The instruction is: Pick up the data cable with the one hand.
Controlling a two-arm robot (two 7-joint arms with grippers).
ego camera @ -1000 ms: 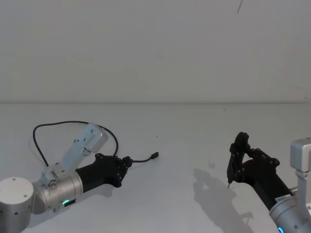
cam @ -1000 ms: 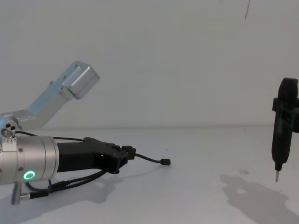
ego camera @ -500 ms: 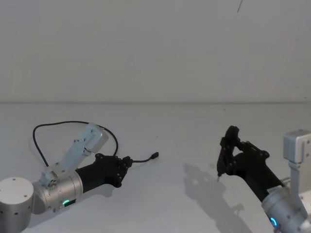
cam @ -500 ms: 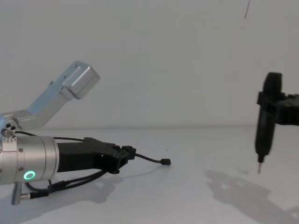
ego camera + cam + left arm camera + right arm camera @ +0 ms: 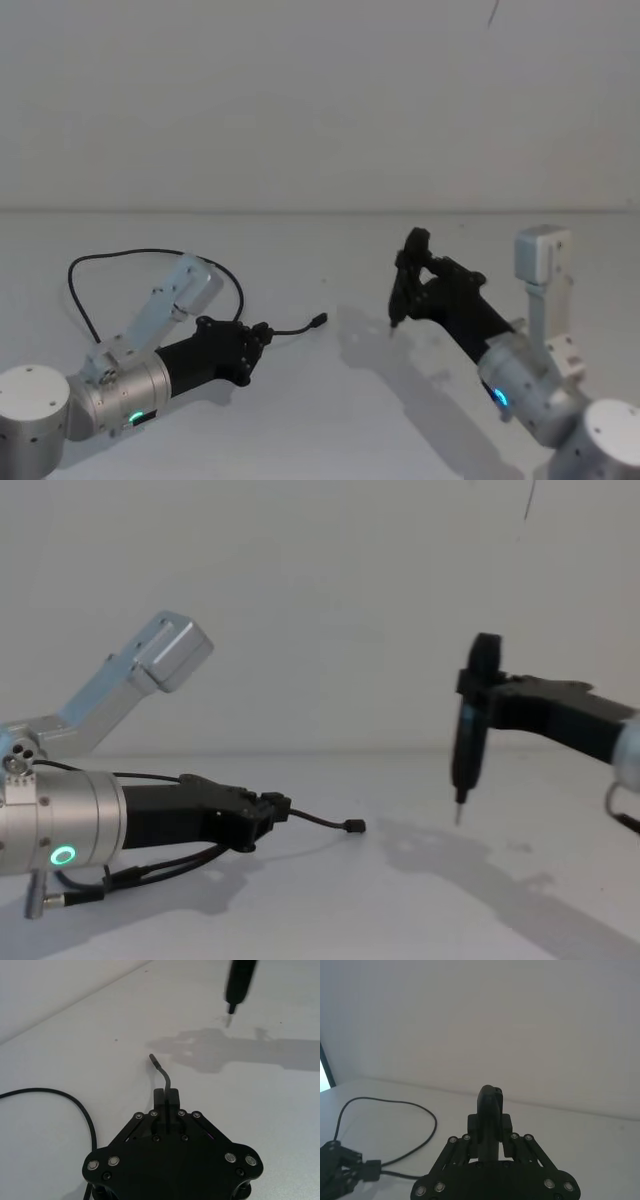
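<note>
The left gripper, the one with the green ring on its silver wrist, sits low over the white table on the robot's left. Its two fingers are closed on the data cable, pinching it a little way back from one end. In the left wrist view the cord runs out between the fingertips, bends, and ends in a small dark plug just ahead of them. From the chest the plug sits close to the tabletop, though whether it touches cannot be told. Behind the gripper the rest of the cable sweeps back in a wide, loose loop lying on the table toward the far left. A short dark wire with a silver plug hangs beneath the left wrist, separate from the cable. Beyond the free plug, toward the robot's right, the right gripper with its blue ring hovers above the table. Its fingers are closed on a black screwdriver-like tool that points down, near the plug but apart from it, and its shadow falls on the table beside it
</note>
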